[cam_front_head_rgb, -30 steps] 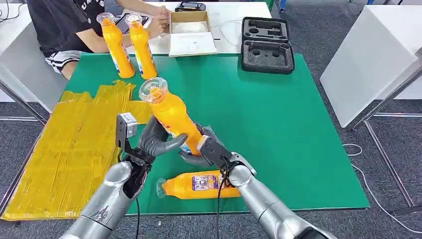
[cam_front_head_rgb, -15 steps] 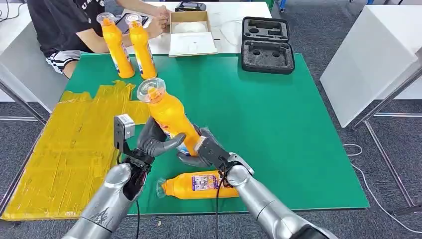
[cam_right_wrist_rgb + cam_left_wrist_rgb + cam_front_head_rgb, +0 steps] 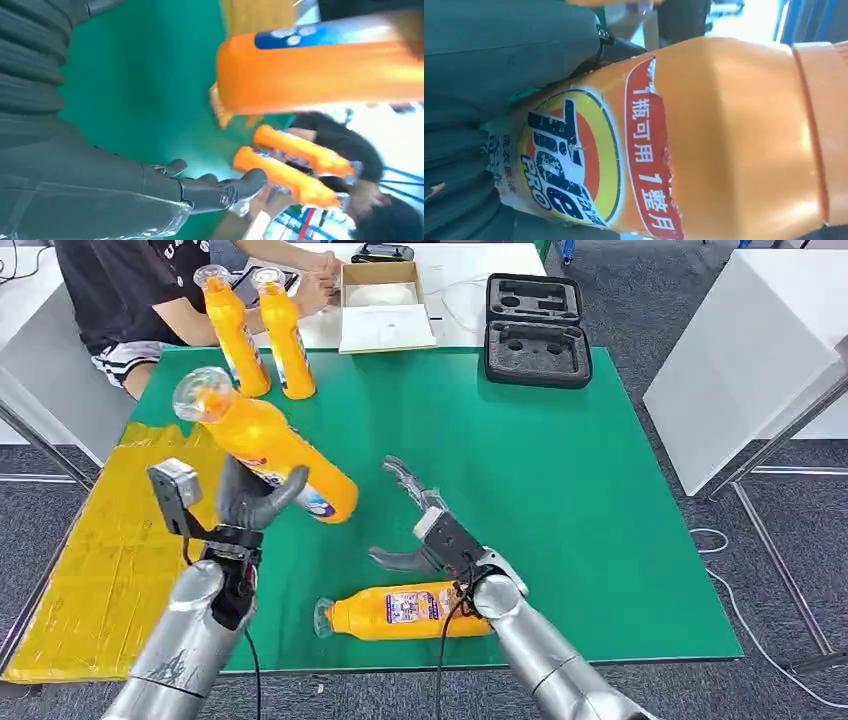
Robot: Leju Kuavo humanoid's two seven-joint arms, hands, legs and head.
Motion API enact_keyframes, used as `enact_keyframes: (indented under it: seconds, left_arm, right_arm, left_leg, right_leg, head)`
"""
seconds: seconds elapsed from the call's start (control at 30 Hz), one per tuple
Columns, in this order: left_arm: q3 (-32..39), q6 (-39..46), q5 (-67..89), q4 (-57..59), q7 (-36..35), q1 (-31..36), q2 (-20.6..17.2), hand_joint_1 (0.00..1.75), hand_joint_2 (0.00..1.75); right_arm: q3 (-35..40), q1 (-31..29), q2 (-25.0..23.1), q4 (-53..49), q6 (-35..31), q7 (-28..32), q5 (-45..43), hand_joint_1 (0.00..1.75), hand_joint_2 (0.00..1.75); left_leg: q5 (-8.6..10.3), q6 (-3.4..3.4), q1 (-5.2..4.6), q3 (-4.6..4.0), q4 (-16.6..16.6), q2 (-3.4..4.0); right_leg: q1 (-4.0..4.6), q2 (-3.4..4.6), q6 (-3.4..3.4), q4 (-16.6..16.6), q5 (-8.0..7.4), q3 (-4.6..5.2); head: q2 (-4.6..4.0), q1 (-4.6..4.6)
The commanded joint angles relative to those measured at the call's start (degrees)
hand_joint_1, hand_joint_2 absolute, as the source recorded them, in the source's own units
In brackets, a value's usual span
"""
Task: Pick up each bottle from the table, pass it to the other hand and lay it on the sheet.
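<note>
My left hand (image 3: 248, 506) grips an orange bottle (image 3: 262, 445) around its lower body and holds it tilted in the air, clear cap toward the far left. Close up, that bottle (image 3: 704, 135) shows its label against my left hand (image 3: 499, 100). My right hand (image 3: 420, 525) hovers open over the green mat, fingers spread, apart from the bottle; its fingers (image 3: 220, 192) are empty and the held bottle (image 3: 320, 70) floats beyond them. A second orange bottle (image 3: 400, 612) lies on its side near the front edge. Two more bottles (image 3: 262, 330) stand upright at the far left. The yellow sheet (image 3: 110, 550) lies left of the mat.
A person (image 3: 140, 290) sits at the far left behind the standing bottles. An open black foam case (image 3: 537, 332) and an open cardboard box (image 3: 383, 308) lie at the back. The green mat (image 3: 560, 490) is bare on its right half.
My right hand has let go of the bottle and spread its fingers. My left hand has carried the bottle to the left, toward the yellow sheet, tilting it further over.
</note>
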State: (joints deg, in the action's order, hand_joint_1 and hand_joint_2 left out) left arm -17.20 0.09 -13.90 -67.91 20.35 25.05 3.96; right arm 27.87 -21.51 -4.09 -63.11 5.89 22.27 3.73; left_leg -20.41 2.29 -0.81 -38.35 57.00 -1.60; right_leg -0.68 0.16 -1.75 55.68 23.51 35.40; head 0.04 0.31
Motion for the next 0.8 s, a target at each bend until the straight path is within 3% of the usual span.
enact_keyframes:
  seconds: [0.03, 0.1, 0.17, 0.27, 0.3, 0.37, 0.53, 0.6, 0.8]
  left_arm:
    - [8.13, 2.26, 4.37, -2.03, 1.21, 0.64, -3.02, 1.75, 1.75]
    - [9.49, 7.15, 9.38, -1.73, 2.23, 0.96, -3.23, 1.75, 1.75]
    - [10.36, 22.26, 27.12, 0.53, 2.52, 2.76, -4.4, 1.75, 1.75]
    - [9.12, 33.7, 51.76, 6.72, -2.4, 5.87, -7.41, 1.75, 1.75]
    - [8.76, 33.48, 54.74, 8.37, -3.81, 6.47, -7.77, 1.75, 1.75]
    - [4.44, 29.4, 66.98, 14.49, -6.71, 8.56, -9.87, 1.75, 1.75]
    - [1.66, 27.2, 77.76, 22.8, -8.28, 10.83, -8.1, 1.75, 1.75]
    - [-1.88, 27.0, 86.79, 27.13, -12.1, 12.43, -8.39, 1.75, 1.75]
    - [-0.67, 25.22, 89.14, 31.97, -12.33, 12.3, -6.69, 1.75, 1.75]
  right_arm:
    - [-5.19, 3.87, 4.57, -11.88, 6.61, 0.86, -4.65, 0.0, 1.75]
    - [-6.72, 4.26, 3.9, -12.49, 7.04, 0.62, -4.63, 0.0, 1.75]
    - [-8.53, 5.8, 3.44, -14.99, 7.55, -0.19, -3.24, 0.0, 1.75]
    - [-8.97, 6.54, 3.19, -16.9, 8.58, -1.07, -1.88, 0.0, 1.75]
    - [-8.81, 6.46, 3.22, -17.13, 8.76, -1.41, -1.73, 0.0, 1.75]
    - [-8.23, 6.13, 3.53, -17.7, 9.34, -2.47, -1.32, 0.0, 1.75]
    - [-7.71, 4.39, 3.93, -17.8, 9.7, -3.48, -0.93, 0.0, 1.75]
    - [-7.4, 3.52, 3.81, -17.09, 9.95, -3.65, -0.92, 0.0, 1.75]
    - [-6.82, 3.27, 3.7, -16.58, 9.99, -3.69, -0.82, 0.0, 1.75]
  left_leg:
    - [-0.17, -0.15, 0.05, 0.26, 0.07, 0.1]
    - [-0.18, -0.16, 0.04, 0.25, 0.07, 0.18]
    - [-0.19, -0.19, 0.06, 0.27, 0.1, 0.14]
    - [-0.12, -0.16, 0.07, 0.17, 0.07, 0.04]
    - [-0.36, -0.32, 0.13, 0.47, 0.23, 0.14]
    - [-0.09, -0.16, 0.04, 0.21, 0.02, 0.07]
    - [-0.07, -0.14, 0.02, 0.29, 0.01, 0.03]
    - [-0.09, -0.13, 0.04, 0.24, 0.05, 0.09]
    - [-0.08, -0.14, 0.0, 0.24, 0.02, 0.13]
  right_leg:
    - [0.06, -0.01, 0.05, 0.0, 0.15, -0.3]
    - [0.05, 0.07, 0.06, 0.01, 0.13, -0.28]
    - [0.07, 0.01, 0.08, 0.03, 0.16, -0.31]
    - [0.07, -0.05, 0.08, 0.03, 0.12, -0.22]
    - [0.15, -0.05, 0.16, 0.14, 0.33, -0.55]
    - [0.05, -0.03, 0.07, 0.01, 0.09, -0.22]
    - [0.02, -0.07, 0.05, -0.01, 0.1, -0.29]
    - [0.03, -0.02, 0.04, 0.01, 0.09, -0.25]
    - [-0.01, 0.01, 0.06, 0.0, 0.07, -0.25]
  head:
    - [0.0, 0.0]
    - [0.0, -0.02]
    - [0.0, 0.0]
    - [0.0, 0.0]
    - [0.0, -0.02]
    - [0.0, 0.0]
    - [0.0, -0.04]
    - [0.0, 0.0]
    - [0.0, -0.02]
